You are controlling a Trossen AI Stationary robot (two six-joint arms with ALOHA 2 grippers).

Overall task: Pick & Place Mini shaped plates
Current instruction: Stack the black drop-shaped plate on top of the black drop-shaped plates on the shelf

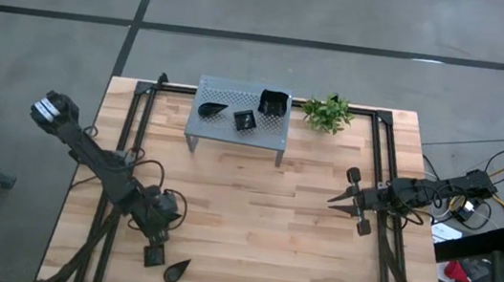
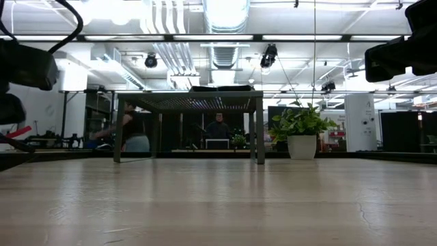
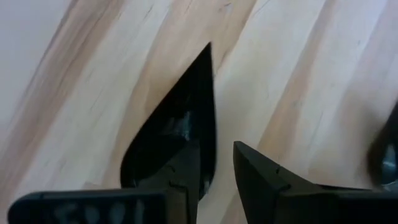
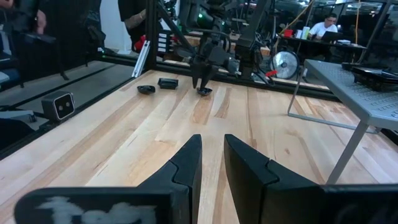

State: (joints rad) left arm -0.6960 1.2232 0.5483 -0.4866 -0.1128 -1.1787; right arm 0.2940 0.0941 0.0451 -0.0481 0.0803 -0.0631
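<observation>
The left gripper (image 3: 214, 177) straddles the rim of a leaf-shaped plate (image 3: 177, 127), fingers parted, one inside the dish, one outside. A shallow bite on glossy rim may slip. The right gripper (image 4: 212, 163) waits well apart, slightly open, empty.

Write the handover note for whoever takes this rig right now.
Left gripper: open, low at the table's front left, fingers astride the rim of a leaf-shaped plate that lies flat; not gripped yet.
Right gripper: open, empty, waiting over the right side.
Done: three plates sit on the grey shelf.
Left: the leaf-shaped plate, plus two more plates beside it on the table.
</observation>
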